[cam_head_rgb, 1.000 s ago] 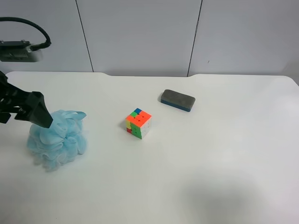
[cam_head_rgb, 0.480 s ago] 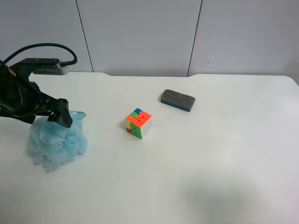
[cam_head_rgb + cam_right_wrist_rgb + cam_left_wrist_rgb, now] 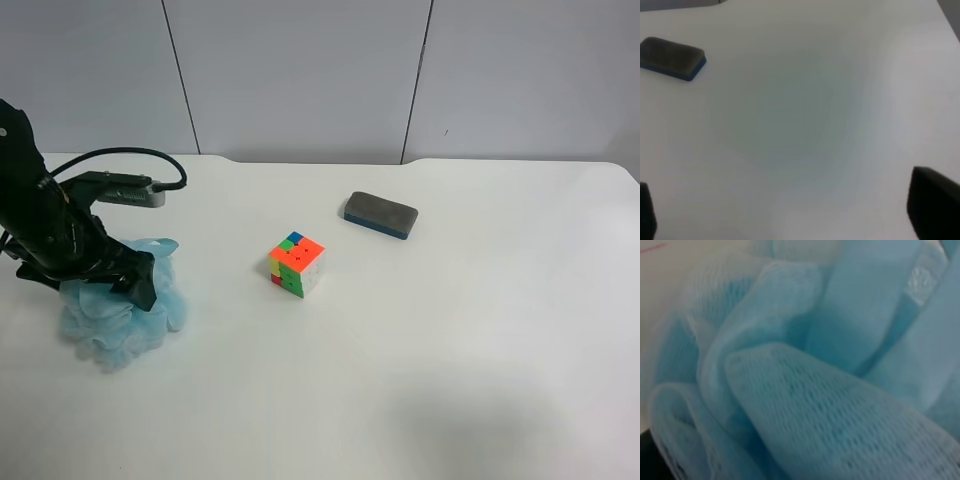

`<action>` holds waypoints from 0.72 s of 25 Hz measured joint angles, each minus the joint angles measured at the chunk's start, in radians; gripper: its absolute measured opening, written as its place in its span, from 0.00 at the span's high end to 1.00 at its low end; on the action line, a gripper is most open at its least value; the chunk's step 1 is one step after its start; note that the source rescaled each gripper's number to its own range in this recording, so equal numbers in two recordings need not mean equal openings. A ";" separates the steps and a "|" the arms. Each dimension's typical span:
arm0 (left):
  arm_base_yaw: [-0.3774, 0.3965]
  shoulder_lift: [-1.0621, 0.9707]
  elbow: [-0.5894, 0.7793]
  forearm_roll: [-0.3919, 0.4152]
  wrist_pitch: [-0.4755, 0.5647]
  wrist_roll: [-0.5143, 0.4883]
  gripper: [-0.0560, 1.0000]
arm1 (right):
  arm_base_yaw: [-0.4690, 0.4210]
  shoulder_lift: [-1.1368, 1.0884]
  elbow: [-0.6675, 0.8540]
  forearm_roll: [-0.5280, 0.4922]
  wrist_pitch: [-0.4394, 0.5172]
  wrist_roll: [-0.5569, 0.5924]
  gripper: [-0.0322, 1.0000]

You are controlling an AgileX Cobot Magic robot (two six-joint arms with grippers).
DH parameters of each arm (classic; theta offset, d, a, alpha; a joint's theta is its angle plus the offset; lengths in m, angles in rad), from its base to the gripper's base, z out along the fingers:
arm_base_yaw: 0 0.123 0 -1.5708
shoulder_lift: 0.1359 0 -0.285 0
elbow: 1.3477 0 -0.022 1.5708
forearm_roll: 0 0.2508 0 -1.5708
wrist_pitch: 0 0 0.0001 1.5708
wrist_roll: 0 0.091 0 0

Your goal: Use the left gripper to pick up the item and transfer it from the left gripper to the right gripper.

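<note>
The light blue mesh pouf (image 3: 125, 318) lies on the white table (image 3: 420, 340) at the exterior high view's left. The all-black left arm reaches down over it, and my left gripper (image 3: 128, 282) is pushed into the pouf's top, with one dark jaw showing against the mesh. The left wrist view is filled with the pouf's ruffles (image 3: 805, 365), so the jaws' spacing is hidden. My right gripper (image 3: 790, 212) is open and empty above bare table, with only its dark fingertips (image 3: 932, 200) in view. It is out of the exterior high view.
A multicoloured puzzle cube (image 3: 296, 265) stands mid-table, to the right of the pouf. A dark grey eraser block (image 3: 380, 215) lies behind it, and also shows in the right wrist view (image 3: 672, 58). A grey panelled wall runs along the table's far edge.
The left arm has swung in over the pouf and lowered, its gripper moving from the pouf's upper left edge down into its top. The pouf is slightly squashed. Cube and eraser have not moved.
</note>
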 joint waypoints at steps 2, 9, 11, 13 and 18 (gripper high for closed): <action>0.000 0.000 0.000 0.001 0.000 0.000 0.37 | 0.000 0.000 0.000 0.000 0.000 0.000 0.01; 0.000 0.000 -0.027 0.001 0.038 0.000 0.94 | 0.000 0.000 0.000 0.000 0.000 0.000 0.01; 0.000 -0.017 -0.096 0.002 0.138 0.000 0.94 | 0.000 0.000 0.000 0.000 0.000 0.000 0.01; 0.000 -0.048 -0.156 -0.001 0.219 0.001 0.94 | 0.000 0.000 0.000 0.000 0.000 0.000 0.01; 0.000 -0.165 -0.302 -0.067 0.330 0.001 0.94 | 0.000 0.000 0.000 0.000 0.000 0.000 0.01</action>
